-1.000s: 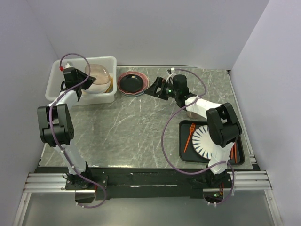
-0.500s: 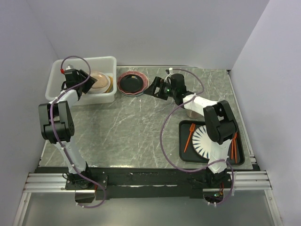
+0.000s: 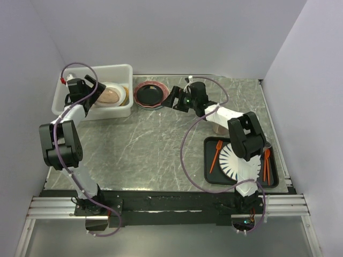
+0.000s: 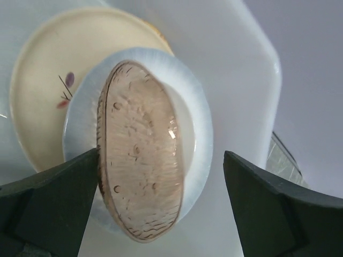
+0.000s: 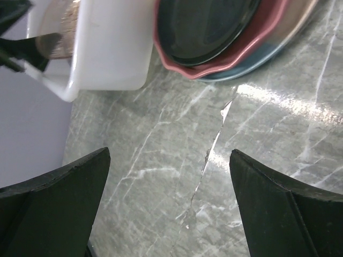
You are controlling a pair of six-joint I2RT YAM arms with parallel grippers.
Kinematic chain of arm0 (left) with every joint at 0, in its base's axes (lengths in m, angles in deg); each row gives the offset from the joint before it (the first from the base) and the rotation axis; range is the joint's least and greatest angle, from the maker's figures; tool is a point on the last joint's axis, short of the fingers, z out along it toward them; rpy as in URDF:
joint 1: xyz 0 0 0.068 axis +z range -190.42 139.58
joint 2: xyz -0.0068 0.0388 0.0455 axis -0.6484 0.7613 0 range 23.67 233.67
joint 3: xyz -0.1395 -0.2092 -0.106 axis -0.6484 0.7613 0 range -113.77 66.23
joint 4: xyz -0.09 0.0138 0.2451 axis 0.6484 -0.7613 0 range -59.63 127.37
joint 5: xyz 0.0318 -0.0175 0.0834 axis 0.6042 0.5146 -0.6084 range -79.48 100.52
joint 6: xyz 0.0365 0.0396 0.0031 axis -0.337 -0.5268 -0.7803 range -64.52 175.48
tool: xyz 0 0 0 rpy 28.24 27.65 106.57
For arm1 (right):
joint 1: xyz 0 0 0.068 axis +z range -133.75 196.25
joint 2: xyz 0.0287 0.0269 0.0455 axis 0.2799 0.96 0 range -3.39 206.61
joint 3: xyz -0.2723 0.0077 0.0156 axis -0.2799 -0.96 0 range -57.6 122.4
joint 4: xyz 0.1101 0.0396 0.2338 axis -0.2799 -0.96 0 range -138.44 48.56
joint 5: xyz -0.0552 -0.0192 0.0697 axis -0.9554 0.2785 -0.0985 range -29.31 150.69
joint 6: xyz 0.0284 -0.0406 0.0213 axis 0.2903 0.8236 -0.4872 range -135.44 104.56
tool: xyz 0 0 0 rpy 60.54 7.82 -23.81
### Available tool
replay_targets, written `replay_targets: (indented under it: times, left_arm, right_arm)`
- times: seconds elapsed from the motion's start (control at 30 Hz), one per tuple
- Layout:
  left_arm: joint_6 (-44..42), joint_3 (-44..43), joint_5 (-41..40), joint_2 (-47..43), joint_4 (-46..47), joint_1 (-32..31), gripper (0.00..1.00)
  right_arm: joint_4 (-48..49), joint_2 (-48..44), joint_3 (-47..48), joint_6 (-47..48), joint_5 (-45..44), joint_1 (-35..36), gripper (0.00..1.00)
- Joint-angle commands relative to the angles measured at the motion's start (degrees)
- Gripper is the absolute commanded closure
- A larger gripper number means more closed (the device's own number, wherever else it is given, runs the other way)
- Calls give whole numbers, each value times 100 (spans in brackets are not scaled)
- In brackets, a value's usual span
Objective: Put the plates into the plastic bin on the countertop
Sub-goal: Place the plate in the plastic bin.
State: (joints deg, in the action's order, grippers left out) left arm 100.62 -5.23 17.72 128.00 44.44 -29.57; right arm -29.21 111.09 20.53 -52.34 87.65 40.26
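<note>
The left gripper (image 4: 161,154) hung spread above a pink textured round plate (image 4: 140,166) inside the translucent white plastic bin (image 4: 236,48); the right gripper (image 5: 169,154) was likewise spread.

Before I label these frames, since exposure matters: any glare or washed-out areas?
Right wrist view: bright glare streak on the countertop near the dark plate. Left wrist view: the plastic bin washes out nearly white, pink plate sharp. Top view: evenly lit.

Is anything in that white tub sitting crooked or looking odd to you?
Yes. The pink glassy plate in the plastic bin seems to sit tilted, with one side raised, rather than flat on the white plate beneath it. Nothing looks broken or spilled.
</note>
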Motion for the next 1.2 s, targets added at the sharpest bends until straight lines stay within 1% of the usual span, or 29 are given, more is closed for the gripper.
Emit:
replay_targets:
  times: [0.0, 0.03, 0.07, 0.1, 0.23, 0.27, 0.37, 0.4, 0.57, 0.6, 0.83, 0.97, 1.1, 1.17]
  left_arm:
    - [-216, 2, -439, -555, -3, 22, 1]
    - [-234, -121, -456, -502, -352, 22, 1]
    - [-269, -244, -465, -432, -477, 22, 1]
    - [-269, -376, -491, -336, -566, 31, 1]
    - [-305, -412, -632, -195, -689, 22, 1]
    - [-296, -499, -702, -151, -907, 22, 1]
    - [-243, -413, -703, -168, -884, 22, 1]
    - [-243, -378, -955, -255, -874, 31, 1]
    - [-304, -333, -1326, -422, -962, 49, 1]
    - [-296, -351, -1431, -457, -1092, 75, 1]
    - [-252, 106, -1213, -888, -586, 101, 1]
    - [-287, 202, -993, -1081, -523, 101, 1]
    - [-278, 326, -782, -1240, -347, 110, 1]
    - [-269, 378, -660, -1310, -242, 101, 1]
  right_arm:
    - [-124, 215, 606, 148, -103, 42, 1]
    - [-159, 268, 694, 157, -112, 42, 2]
    - [-194, 320, 773, 157, -138, 51, 2]
    - [-299, 434, 974, 166, -138, 69, 2]
    - [-502, 690, 1398, 193, -138, 77, 2]
    - [-520, 725, 1494, 201, -156, 78, 2]
    - [-537, 857, 1652, 175, -217, 86, 2]
    - [-563, 935, 1705, 184, -252, 78, 2]
    - [-721, 1199, 2152, 157, -288, 78, 4]
    - [-809, 1304, 2232, 157, -297, 78, 4]
    - [-1398, 1893, 3286, 175, -464, 95, 6]
    - [-1644, 2297, 3919, 131, -481, 104, 8]
    - [-1838, 2632, 4394, 26, -472, 113, 14]
    - [-1908, 2816, 4649, -44, -472, 113, 15]
